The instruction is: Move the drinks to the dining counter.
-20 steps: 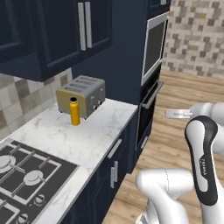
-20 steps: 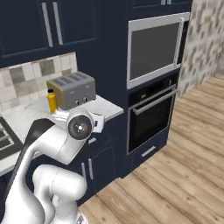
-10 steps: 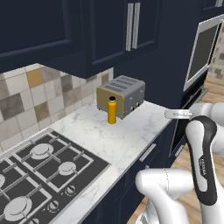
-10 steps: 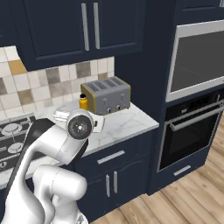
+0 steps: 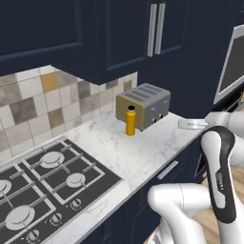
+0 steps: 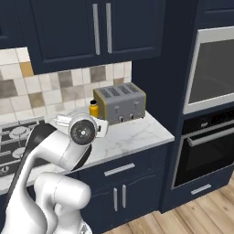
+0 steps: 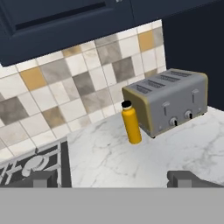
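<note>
The base has turned left, so the whole view has shifted. The yellow bottle stands on the stove worktop, just beside the toaster. Jaws wide open, empty. This bottle is not yet moved.

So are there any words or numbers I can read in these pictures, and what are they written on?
Robot arm: a small line of grey lettering runs along its dark section, too blurred to read.
Yellow-orange bottle: plain, no label or words.
Toaster: small knobs and levers on its front, no readable writing.
Stove: knobs along the front edge, no readable marks.
</note>
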Motion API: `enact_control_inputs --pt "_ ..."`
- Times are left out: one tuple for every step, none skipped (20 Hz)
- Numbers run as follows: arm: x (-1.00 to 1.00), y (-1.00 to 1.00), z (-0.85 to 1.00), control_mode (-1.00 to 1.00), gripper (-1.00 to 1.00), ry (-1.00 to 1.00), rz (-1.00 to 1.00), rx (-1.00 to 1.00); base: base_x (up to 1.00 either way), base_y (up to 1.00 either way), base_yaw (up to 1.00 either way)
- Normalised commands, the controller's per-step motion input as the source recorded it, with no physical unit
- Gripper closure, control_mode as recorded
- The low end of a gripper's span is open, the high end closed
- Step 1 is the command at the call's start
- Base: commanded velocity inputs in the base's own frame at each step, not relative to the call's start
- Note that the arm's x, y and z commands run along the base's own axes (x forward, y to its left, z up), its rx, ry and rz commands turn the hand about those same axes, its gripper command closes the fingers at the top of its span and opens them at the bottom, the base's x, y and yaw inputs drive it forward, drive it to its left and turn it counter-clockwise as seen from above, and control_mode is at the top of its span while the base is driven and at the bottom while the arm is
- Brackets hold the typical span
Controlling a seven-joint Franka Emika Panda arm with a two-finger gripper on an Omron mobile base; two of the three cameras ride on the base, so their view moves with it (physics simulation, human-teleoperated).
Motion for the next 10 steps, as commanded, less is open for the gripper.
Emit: enact_control_inputs --pt "0.0 0.0 0.0 1.0 -1.0 0.0 0.0 0.0 0.83 0.0 0.03" --pt "0.0 0.0 0.0 1.0 -1.0 0.0 0.0 0.0 0.86 0.0 0.02" --pt "0.0 0.0 0.0 1.0 -1.0 0.0 0.0 0.0 0.86 0.0 0.0" --pt "0.0 0.0 0.0 1.0 -1.0 0.0 0.0 0.0 0.85 0.01 0.0" --pt "0.0 0.0 0.0 1.0 -1.0 0.0 0.0 0.0 0.84 0.04 0.0" --pt "0.0 0.0 0.0 1.0 -1.0 0.0 0.0 0.0 0.78 0.06 0.0" --pt "0.0 0.0 0.0 1.0 -1.0 0.0 0.0 0.0 0.69 0.07 0.0" --pt "0.0 0.0 0.0 1.0 -1.0 0.0 0.0 0.0 0.52 0.06 0.0" --pt "0.0 0.0 0.0 1.0 -1.0 0.0 0.0 0.0 0.41 0.03 0.0" --pt "0.0 0.0 0.0 1.0 -1.0 0.0 0.0 0.0 0.3 0.0 0.0"
